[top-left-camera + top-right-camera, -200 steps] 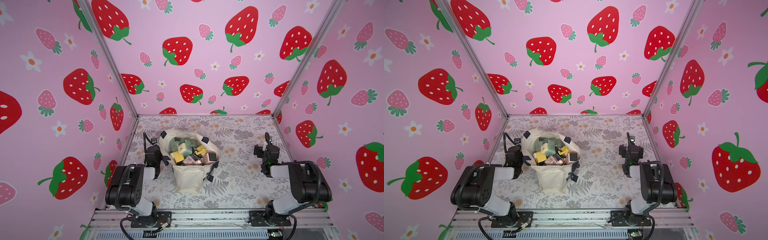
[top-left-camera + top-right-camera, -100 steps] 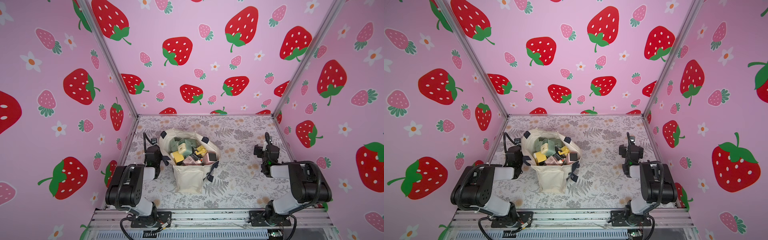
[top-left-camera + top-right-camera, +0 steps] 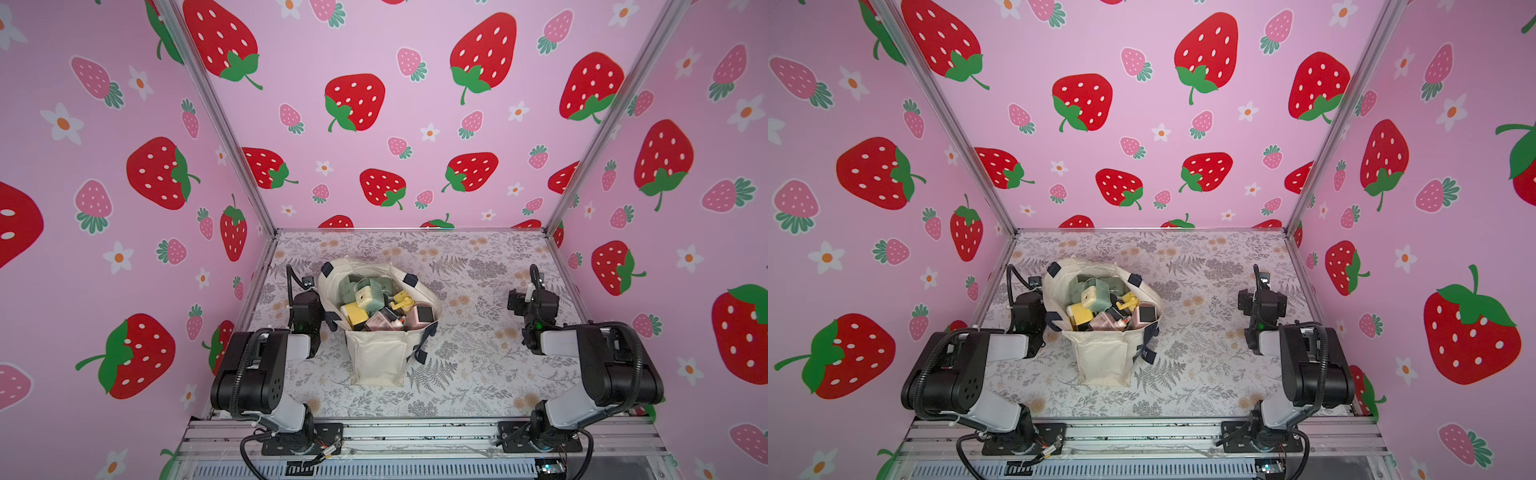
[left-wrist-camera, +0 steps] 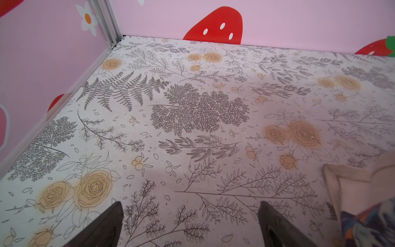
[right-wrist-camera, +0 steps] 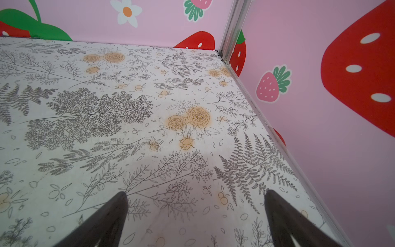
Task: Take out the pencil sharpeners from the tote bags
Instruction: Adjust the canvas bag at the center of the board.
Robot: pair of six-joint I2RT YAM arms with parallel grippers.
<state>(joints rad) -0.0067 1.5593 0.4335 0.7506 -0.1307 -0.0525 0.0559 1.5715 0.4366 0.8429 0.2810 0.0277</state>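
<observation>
Two hands, left hand [image 4: 190, 205] and right hand [image 5: 195, 192], hover spread wide and empty over the floral-printed desk [image 3: 478, 374], apparently poised to reach. Between them one cream canvas tote bag [image 3: 376, 357] stands upright, its mouth gaping for access. It holds roughly eight visible pastel plastic pencil sharpeners [image 3: 370, 297]; any deeper ones are hidden.

Pastel pencil sharpeners [image 3: 366, 291] in a cream tote bag [image 3: 376, 359], strawberry-pink walls [image 3: 395, 41] around.
The walls are pink with red and paler pink strawberries, green leaves and white, orange-centred flowers. The surface [image 3: 478, 374] is white, printed with grey ferns and tan roses. The tote bag's straps [image 3: 328, 268] are navy; the pencil sharpeners show sage green, yellow and pink, one with a dark square window. The arms [image 3: 257, 374] are black and pale grey.
</observation>
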